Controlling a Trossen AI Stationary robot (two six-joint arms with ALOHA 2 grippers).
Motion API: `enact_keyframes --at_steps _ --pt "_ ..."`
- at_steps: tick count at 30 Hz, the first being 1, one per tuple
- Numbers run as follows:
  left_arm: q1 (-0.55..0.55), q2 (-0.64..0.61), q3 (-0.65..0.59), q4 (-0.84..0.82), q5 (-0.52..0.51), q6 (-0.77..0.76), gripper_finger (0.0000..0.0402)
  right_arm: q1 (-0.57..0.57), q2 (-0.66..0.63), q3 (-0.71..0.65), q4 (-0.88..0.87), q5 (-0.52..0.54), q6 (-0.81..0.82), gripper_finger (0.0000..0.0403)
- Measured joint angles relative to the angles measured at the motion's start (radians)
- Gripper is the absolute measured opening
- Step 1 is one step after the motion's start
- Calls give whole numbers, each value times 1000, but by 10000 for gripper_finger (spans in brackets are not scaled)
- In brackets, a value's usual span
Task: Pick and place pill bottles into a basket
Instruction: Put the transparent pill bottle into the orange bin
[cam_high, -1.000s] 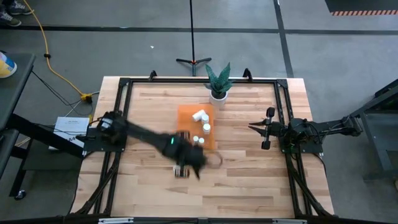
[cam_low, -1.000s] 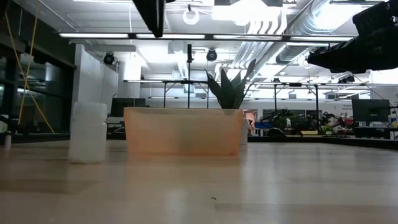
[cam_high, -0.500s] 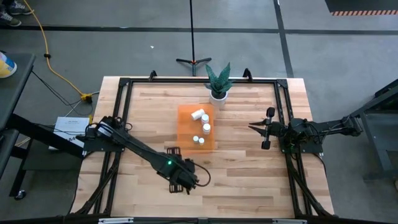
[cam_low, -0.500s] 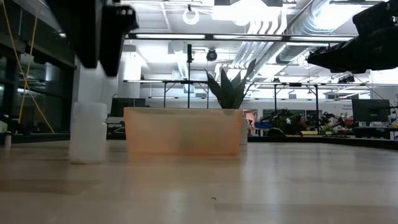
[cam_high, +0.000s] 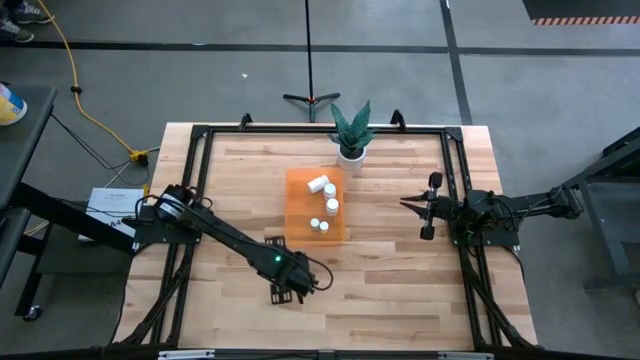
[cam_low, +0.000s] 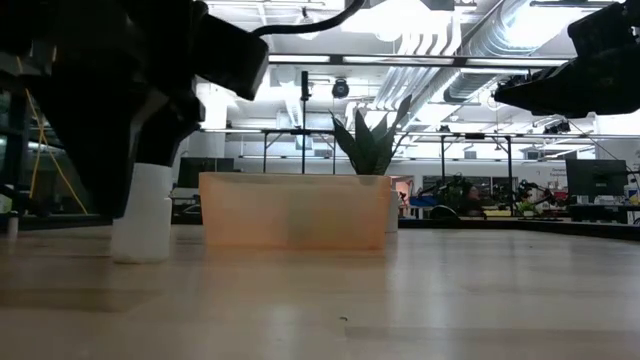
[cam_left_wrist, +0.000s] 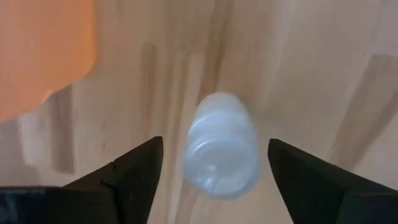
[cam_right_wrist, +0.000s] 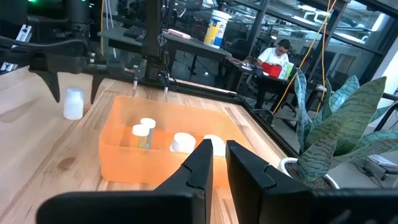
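Note:
A small white pill bottle (cam_left_wrist: 221, 149) stands upright on the wood table near its front edge, also seen as the bottle (cam_low: 140, 222) in the low view. My left gripper (cam_left_wrist: 214, 142) hangs over it, open, one finger on each side and a gap to both; from above the gripper (cam_high: 284, 293) hides the bottle. The orange basket (cam_high: 300, 205) sits mid-table with five bottles (cam_high: 331, 207) inside. My right gripper (cam_high: 404, 204) waits shut to the basket's right, above the table.
A white pot with a green plant (cam_high: 350, 140) stands just beyond the basket's far edge. Black frame rails (cam_high: 195, 180) run along the table's left, right and far sides. Bare wood lies between the basket and the near edge.
My left gripper has gone from above the basket's near end toward the table's near edge and then down, until its fingers stand on either side of the standing bottle. The bottle has stayed where it was.

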Motion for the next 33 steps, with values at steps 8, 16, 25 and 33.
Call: enact_keyframes --at_steps 8,16,25,33 --pt "-1 0 -12 23 5 43 286 0 0 0 0 0 4 36" --pt "-1 0 -12 58 3 93 230 0 0 0 0 0 6 40" --pt "-1 0 -8 40 11 118 187 0 0 0 0 0 6 37" --pt "14 0 133 -107 23 230 202 0 0 0 0 0 6 36"
